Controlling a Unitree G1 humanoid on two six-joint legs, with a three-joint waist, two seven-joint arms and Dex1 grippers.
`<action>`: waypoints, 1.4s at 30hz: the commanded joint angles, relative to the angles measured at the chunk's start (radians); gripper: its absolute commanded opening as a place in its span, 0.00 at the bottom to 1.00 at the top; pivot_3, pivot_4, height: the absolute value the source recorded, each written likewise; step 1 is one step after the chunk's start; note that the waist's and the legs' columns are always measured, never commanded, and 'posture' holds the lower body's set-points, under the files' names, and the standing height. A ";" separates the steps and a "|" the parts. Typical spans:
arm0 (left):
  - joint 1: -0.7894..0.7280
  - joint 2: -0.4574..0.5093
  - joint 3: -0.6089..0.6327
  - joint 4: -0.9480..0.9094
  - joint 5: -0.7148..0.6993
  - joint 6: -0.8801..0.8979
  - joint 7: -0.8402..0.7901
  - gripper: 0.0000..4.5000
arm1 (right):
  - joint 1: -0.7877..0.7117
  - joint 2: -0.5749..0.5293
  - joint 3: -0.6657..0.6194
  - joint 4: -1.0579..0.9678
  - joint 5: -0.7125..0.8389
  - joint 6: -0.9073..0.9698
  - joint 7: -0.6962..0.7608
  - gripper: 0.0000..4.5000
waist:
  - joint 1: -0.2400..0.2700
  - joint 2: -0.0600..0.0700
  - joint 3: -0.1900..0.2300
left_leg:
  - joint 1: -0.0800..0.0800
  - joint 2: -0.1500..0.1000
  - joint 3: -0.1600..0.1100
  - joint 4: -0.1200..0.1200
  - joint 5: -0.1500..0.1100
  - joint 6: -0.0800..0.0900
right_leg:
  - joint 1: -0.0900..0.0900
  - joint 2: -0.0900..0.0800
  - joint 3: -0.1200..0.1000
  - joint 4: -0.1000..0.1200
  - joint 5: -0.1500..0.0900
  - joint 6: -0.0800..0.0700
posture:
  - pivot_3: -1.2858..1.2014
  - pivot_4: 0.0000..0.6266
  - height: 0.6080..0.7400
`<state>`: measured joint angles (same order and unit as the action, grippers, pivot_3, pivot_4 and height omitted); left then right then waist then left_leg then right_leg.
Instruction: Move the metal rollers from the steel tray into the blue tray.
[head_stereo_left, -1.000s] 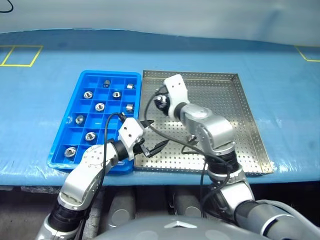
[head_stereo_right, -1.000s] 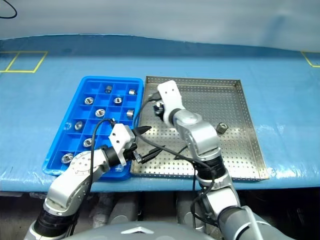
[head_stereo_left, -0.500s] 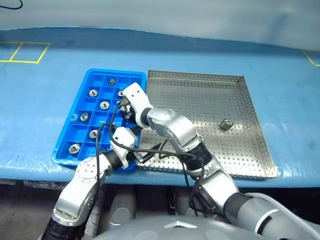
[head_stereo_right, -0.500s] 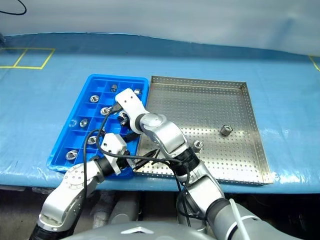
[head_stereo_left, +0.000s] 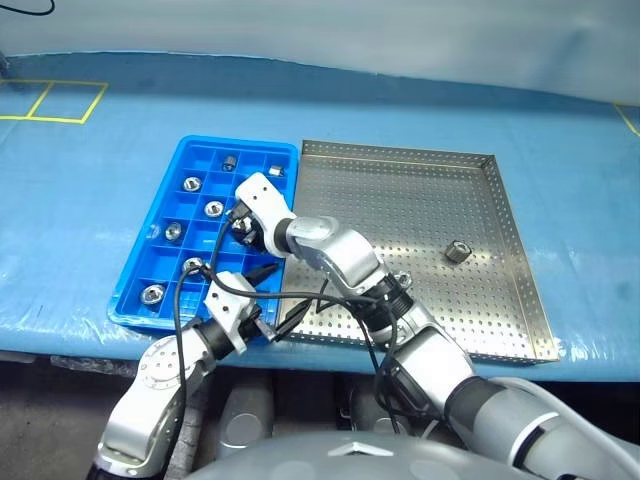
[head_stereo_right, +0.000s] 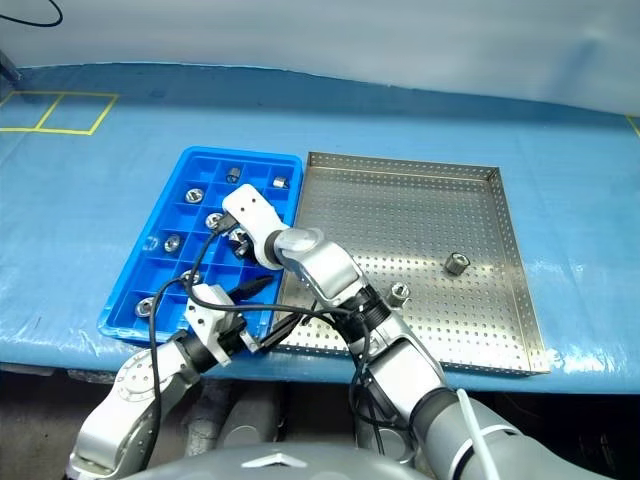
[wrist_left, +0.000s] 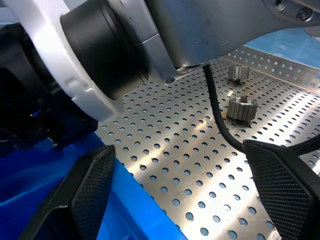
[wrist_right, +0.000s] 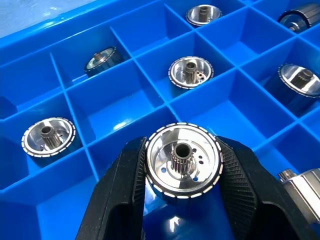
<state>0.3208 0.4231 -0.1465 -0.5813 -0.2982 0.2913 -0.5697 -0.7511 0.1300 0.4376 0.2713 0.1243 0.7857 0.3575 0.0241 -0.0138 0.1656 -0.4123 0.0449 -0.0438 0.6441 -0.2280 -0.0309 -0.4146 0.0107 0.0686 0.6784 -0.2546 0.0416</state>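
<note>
Pinching one metal roller (wrist_right: 183, 161) flat-face up, the right claw (head_stereo_left: 243, 226) hangs over an empty cell of the blue tray (head_stereo_left: 152, 260) at centre-left for a clean drop, while the left claw (head_stereo_left: 270, 300) waits spread below; two rollers (head_stereo_left: 458, 250) remain in the steel tray (head_stereo_left: 510, 215), right of centre.

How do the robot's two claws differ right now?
The right claw is shut on a metal roller; the left claw is open and holds nothing. The right claw reaches out over the blue tray and its compartments; the left claw sits low at the near edge, where the blue tray meets the steel tray. Both have two black fingers.
</note>
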 joint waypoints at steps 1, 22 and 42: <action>0.038 0.017 0.043 -0.028 -0.015 -0.026 -0.005 1.00 | -0.036 0.087 0.015 -0.015 0.004 -0.024 0.016 0.38 | 0.001 0.000 0.000 | 0.000 0.000 0.000 0.000 0.000 0.000 | 0.000 0.000 0.000 0.000 0.000 0.000 | 0.62 0.24 1.00; 0.077 0.018 0.097 -0.023 -0.068 -0.073 -0.050 1.00 | -0.030 0.042 -0.043 -0.006 0.003 -0.057 -0.022 0.88 | 0.031 0.002 0.001 | 0.001 0.000 0.000 0.001 0.001 0.000 | 0.001 0.000 -0.001 0.001 -0.003 -0.005 | 0.61 0.24 1.00; -0.124 0.033 0.002 0.224 -0.062 -0.158 -0.244 1.00 | 0.284 -0.151 -0.674 -0.656 -0.186 0.520 -0.483 0.88 | -0.037 0.011 -0.003 | 0.000 -0.001 0.001 -0.003 0.001 0.000 | -0.001 0.000 0.001 -0.001 -0.001 -0.001 | 0.54 0.24 1.00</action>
<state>0.1958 0.4548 -0.1276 -0.3867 -0.3565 0.1411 -0.7969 -0.4697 -0.0315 -0.1897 -0.3277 -0.0494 1.2827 -0.0980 -0.0125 -0.0032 0.1626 -0.4125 0.0441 -0.0425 0.6415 -0.2275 -0.0305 -0.4153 0.0101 0.0700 0.6777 -0.2551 0.0409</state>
